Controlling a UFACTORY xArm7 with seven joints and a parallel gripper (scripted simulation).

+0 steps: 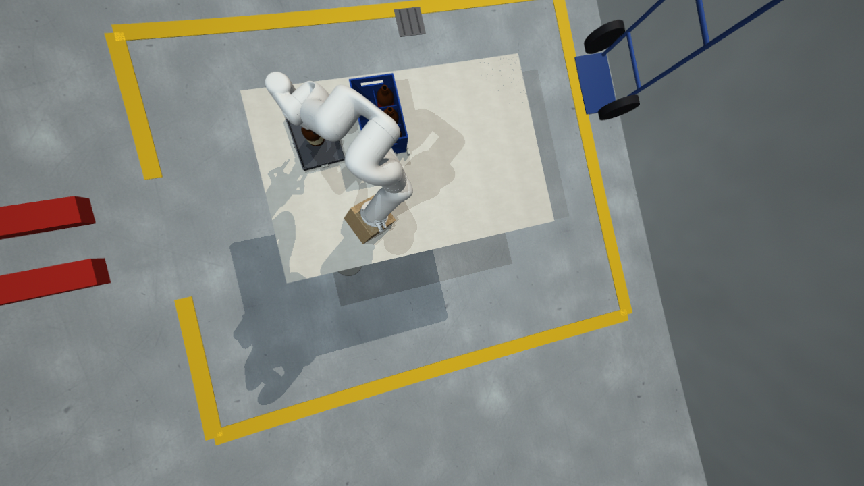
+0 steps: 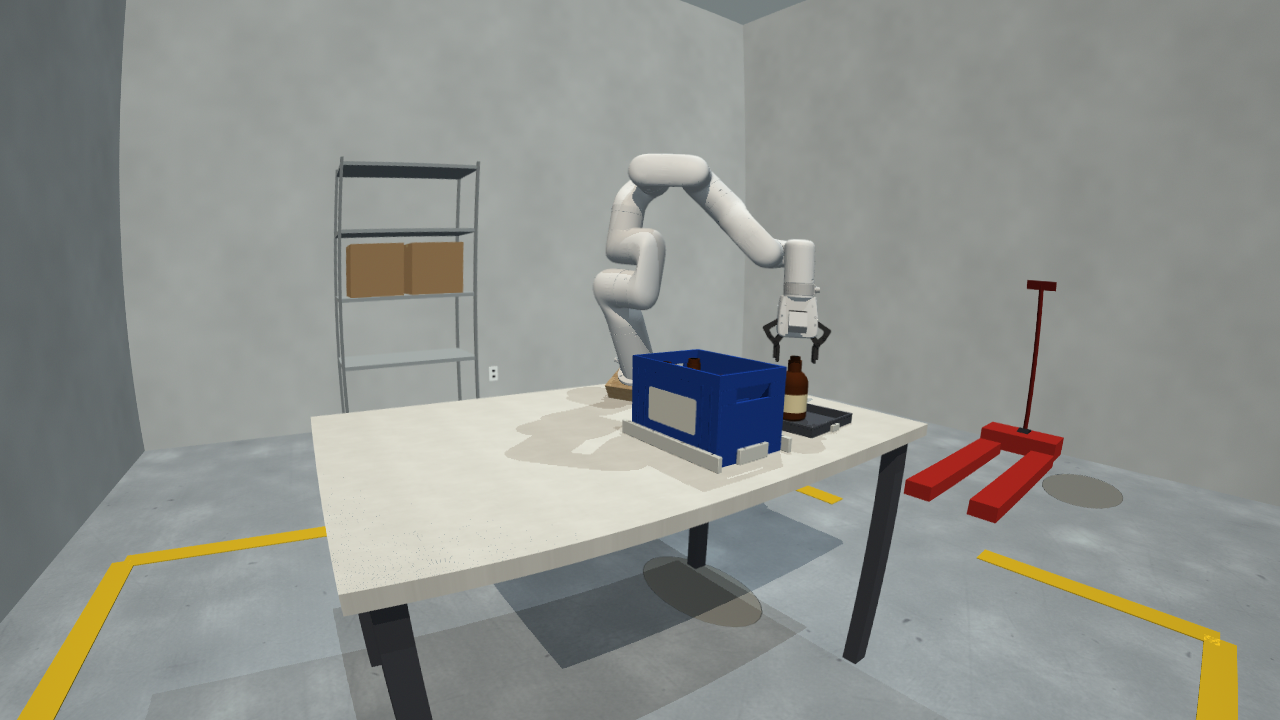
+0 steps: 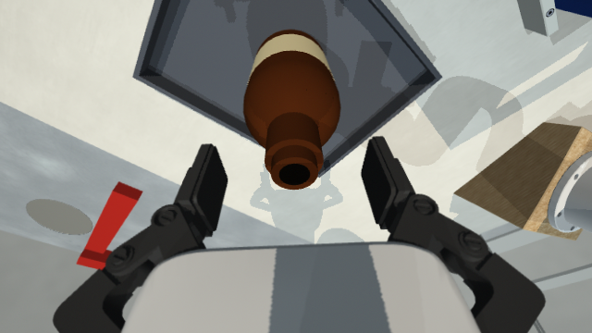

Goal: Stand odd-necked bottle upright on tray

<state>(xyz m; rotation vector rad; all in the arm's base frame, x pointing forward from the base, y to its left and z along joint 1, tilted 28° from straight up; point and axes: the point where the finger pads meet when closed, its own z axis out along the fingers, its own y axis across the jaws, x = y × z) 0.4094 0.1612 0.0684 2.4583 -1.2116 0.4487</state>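
Note:
A brown bottle with a cream label (image 1: 313,138) (image 2: 795,386) (image 3: 292,92) stands upright on the dark tray (image 1: 310,160) (image 2: 825,427) (image 3: 185,51). My gripper (image 2: 795,354) (image 3: 293,158) is open, its fingers apart on either side of the bottle's mouth, touching nothing. The blue crate (image 1: 399,144) (image 2: 750,425) (image 3: 575,6) stands beside the tray. In it a brown bottle (image 1: 385,96) and a second brown bottle (image 1: 391,113) show from above. A bottle top (image 2: 693,363) also shows over the crate's rim. The arm hides the rest of the crate.
Low pale stops (image 2: 671,446) stand against the crate's foot on the table (image 1: 483,150) (image 2: 465,483). The arm's base is on a wooden block (image 1: 360,225) (image 2: 618,387) (image 3: 513,180). The crate's walls rise beside the tray. The arm passes over part of the crate and tray.

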